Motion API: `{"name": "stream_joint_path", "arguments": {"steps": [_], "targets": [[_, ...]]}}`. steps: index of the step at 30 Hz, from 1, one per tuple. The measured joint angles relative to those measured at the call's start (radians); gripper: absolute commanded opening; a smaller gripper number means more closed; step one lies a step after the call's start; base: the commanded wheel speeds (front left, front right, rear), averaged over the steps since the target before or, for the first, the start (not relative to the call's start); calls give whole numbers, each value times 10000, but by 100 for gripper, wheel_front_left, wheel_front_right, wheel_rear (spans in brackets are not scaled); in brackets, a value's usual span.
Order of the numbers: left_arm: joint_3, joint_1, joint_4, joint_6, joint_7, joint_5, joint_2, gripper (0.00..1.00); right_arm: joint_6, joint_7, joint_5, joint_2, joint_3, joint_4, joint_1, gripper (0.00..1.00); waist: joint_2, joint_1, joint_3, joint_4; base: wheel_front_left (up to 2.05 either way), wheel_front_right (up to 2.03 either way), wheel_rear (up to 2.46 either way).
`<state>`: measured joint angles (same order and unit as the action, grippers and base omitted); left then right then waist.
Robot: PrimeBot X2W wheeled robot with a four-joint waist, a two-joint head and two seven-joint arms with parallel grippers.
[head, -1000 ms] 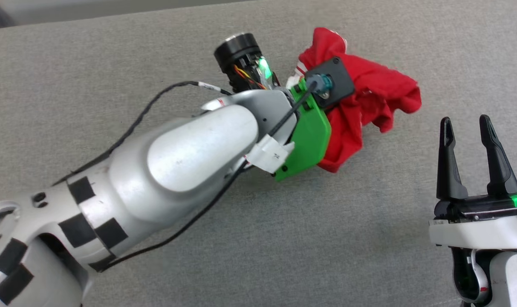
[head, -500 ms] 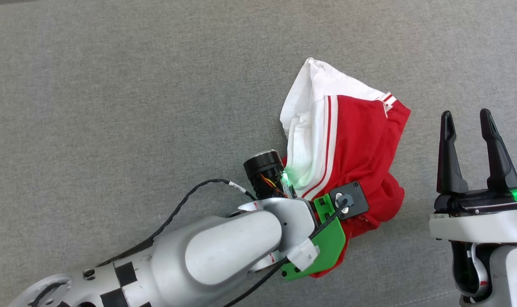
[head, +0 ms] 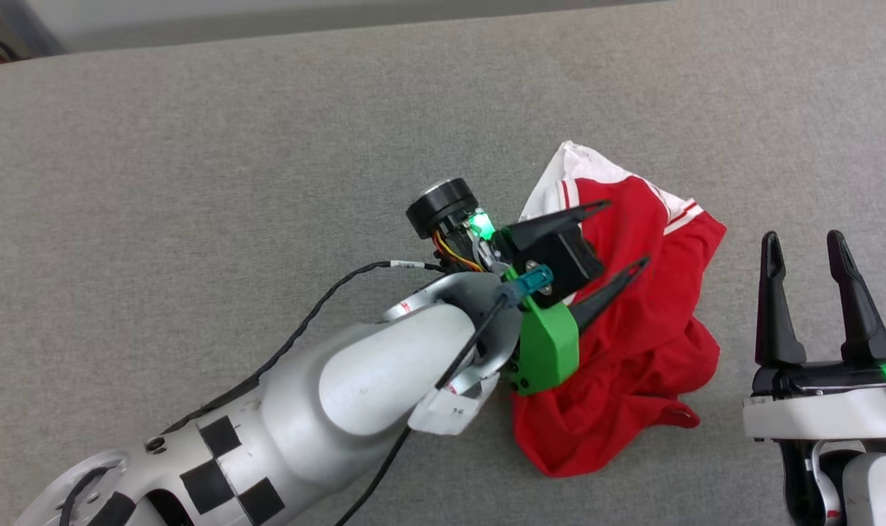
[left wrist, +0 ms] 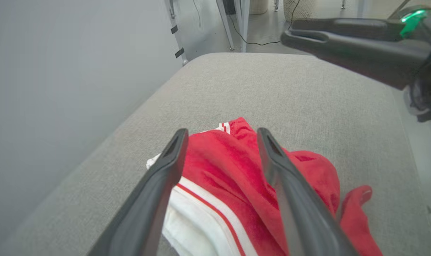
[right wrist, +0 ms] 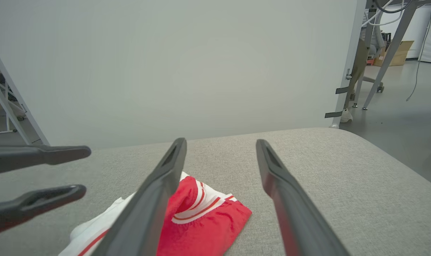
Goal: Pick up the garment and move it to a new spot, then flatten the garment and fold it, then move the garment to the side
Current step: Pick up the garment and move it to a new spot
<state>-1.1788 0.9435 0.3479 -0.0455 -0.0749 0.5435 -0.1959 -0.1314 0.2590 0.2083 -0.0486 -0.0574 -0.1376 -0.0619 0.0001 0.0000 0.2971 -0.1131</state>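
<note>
The garment (head: 632, 365) is a red T-shirt with a white sleeve and striped trim, lying crumpled on the grey padded surface (head: 194, 183). My left gripper (head: 627, 234) hovers just above its upper part, fingers spread wide and holding nothing. In the left wrist view the garment (left wrist: 219, 167) lies beneath and between the open left gripper (left wrist: 222, 132). My right gripper (head: 802, 237) stands open to the right of the cloth, apart from it. The right wrist view has the garment (right wrist: 204, 220) low at the left, behind the right gripper (right wrist: 219, 142), and the left gripper (right wrist: 84, 170) at the left edge.
The padded surface ends at a far edge (head: 267, 36) against a pale wall (right wrist: 165, 53). Off its right end are bare floor and metal table legs (right wrist: 389, 53). A black cable (head: 304, 329) runs along my left forearm.
My left gripper has opened and let go of the garment, which now lies in a heap on the surface. The head camera shifted between frames. The right gripper stays open.
</note>
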Motion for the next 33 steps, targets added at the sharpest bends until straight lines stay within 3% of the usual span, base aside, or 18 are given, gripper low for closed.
{"name": "stream_joint_path", "arguments": {"steps": [7,13,15,17,20,26,33], "targets": [[1114,-818,-59,1555,-1473,-2,-608,100,0,-2,-136,2,-8,130,415,100,0,0,-755,490,0,0,0],[2462,-1981,-523,2823,-1808,0,-1298,100,0,0,-268,0,-163,245,742,100,0,0,-1219,934,0,0,0],[3841,-3196,-1523,3453,-1812,-349,-1668,100,0,-2,-393,0,-272,284,848,100,0,0,-1456,1262,0,0,0],[4445,-3902,-1866,3666,-1812,-600,-1770,100,0,0,-422,2,-270,290,861,100,0,0,-1554,1386,0,0,0],[5459,-5018,-2291,3854,-1812,-934,-1822,100,0,0,-504,2,-263,318,895,100,0,0,-1705,1537,0,0,0],[7014,-6927,-2708,3797,-1812,-1739,-1695,100,0,0,-548,2,-184,479,1130,100,0,-1,-2011,1737,0,0,0],[8320,-8421,-2928,2947,-1812,-2566,-1014,100,0,0,-437,4,-35,717,1493,100,0,0,-2367,1850,0,0,0]]}}
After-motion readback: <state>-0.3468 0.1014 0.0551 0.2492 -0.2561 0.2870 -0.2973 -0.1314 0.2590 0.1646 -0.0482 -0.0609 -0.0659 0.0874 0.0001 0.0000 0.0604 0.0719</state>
